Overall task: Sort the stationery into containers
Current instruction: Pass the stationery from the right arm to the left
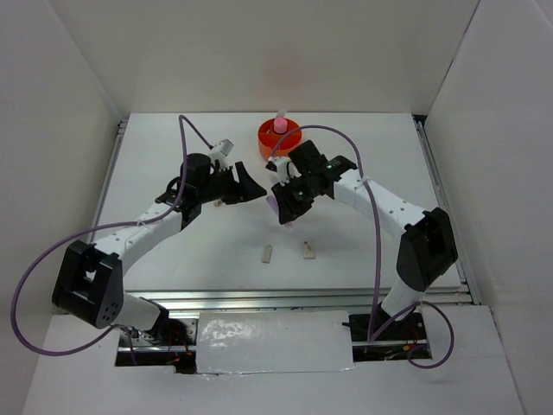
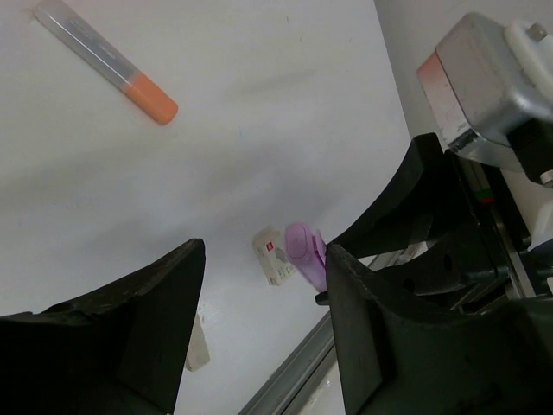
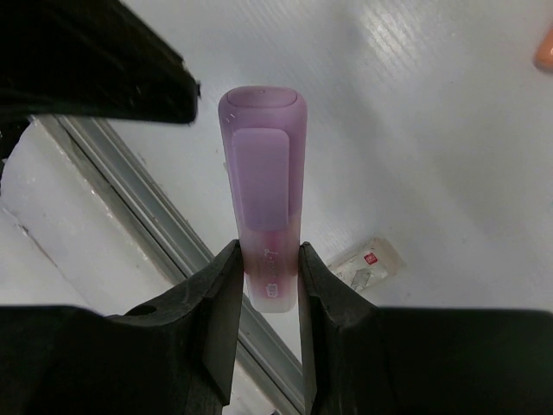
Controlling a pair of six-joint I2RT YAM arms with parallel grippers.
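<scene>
Right wrist view showed the right gripper (image 3: 268, 272) pinching a stubby translucent purple plastic marker (image 3: 263, 173) by one end, its rounded cap jutting beyond the fingertips. From the top camera, that gripper hung just on the near side of the round bright orange plastic tub (image 1: 266, 138), which held an upright pink tube (image 1: 281, 126). The left gripper (image 2: 263, 298), fingers spread and holding nothing, hovered near-left of the tub. A small beige rectangular eraser (image 1: 267, 253) and a white red-labelled eraser (image 1: 308, 250) lay on the white table (image 1: 363, 259), well nearer than the tub
</scene>
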